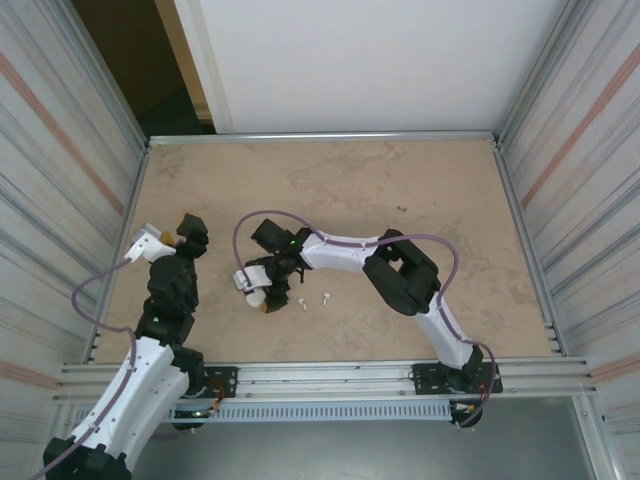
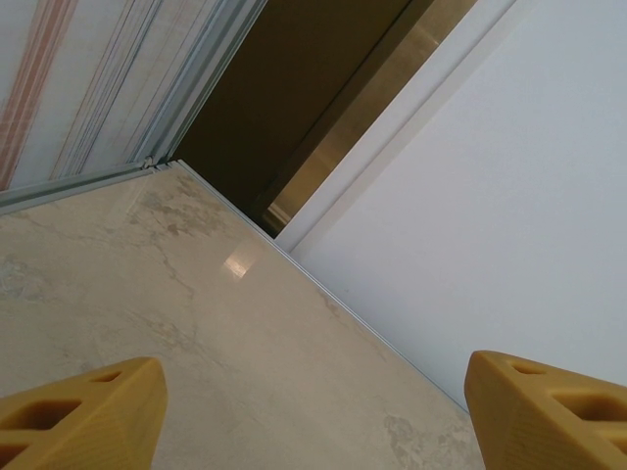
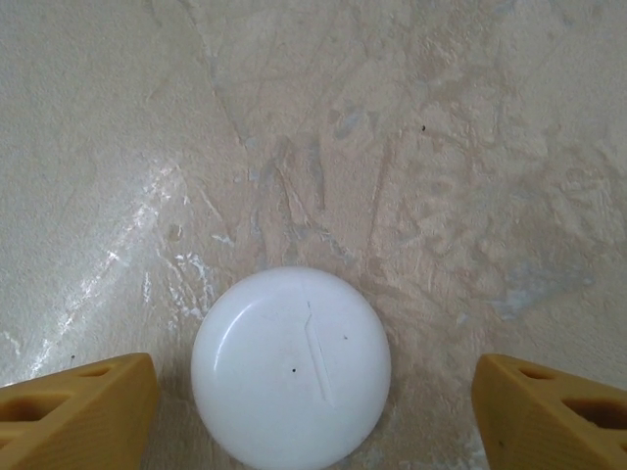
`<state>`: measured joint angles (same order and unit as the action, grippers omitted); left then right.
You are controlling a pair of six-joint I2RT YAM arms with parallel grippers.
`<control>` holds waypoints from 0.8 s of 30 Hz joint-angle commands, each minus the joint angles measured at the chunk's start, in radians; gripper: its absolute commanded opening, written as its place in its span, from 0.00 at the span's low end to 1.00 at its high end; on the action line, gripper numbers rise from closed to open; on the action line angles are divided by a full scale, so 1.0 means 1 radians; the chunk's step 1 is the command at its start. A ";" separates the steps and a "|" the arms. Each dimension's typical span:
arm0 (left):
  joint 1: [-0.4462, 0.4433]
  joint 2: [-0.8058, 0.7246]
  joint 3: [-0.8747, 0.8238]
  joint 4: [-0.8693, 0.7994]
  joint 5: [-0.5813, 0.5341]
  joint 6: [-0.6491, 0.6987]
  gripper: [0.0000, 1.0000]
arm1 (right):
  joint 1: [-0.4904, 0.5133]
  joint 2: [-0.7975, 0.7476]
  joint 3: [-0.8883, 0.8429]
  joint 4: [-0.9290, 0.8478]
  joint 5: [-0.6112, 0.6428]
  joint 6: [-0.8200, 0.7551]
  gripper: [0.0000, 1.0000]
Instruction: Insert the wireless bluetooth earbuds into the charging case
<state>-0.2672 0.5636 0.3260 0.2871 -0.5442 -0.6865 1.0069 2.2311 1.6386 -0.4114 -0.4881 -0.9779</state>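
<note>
Between the R gripper's (image 3: 313,411) yellow fingers (image 3: 78,411) sits the round white charging case (image 3: 291,367), lid down on the table (image 3: 441,147). The fingers are spread wide w/ a gap on each side, so nothing is gripped. Two tiny white earbuds (image 1: 302,303) lie near that gripper, on the side toward its base. The L gripper (image 2: 313,421) is well apart from them, open too, w/ nothing in it.

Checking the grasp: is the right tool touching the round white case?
Apart. The right wrist view shows bare table between the round white case and both fingers of the right tool.
</note>
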 commanded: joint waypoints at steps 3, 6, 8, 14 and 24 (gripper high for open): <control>0.010 -0.011 -0.010 -0.002 -0.019 -0.022 0.79 | 0.005 0.047 0.063 -0.071 -0.012 -0.005 0.76; 0.011 -0.010 -0.010 0.000 -0.018 -0.022 0.79 | 0.005 0.060 0.079 -0.086 -0.011 -0.005 0.73; 0.011 -0.010 -0.010 0.000 -0.019 -0.022 0.80 | 0.007 0.068 0.087 -0.090 -0.012 -0.007 0.71; 0.012 -0.008 -0.010 0.000 -0.020 -0.025 0.80 | 0.010 0.085 0.101 -0.110 -0.012 -0.007 0.63; 0.012 -0.008 -0.009 0.000 -0.019 -0.025 0.80 | -0.003 -0.014 -0.004 0.041 0.000 0.054 0.51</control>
<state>-0.2672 0.5636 0.3176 0.2844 -0.5442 -0.6971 1.0077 2.2730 1.6772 -0.4316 -0.4938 -0.9638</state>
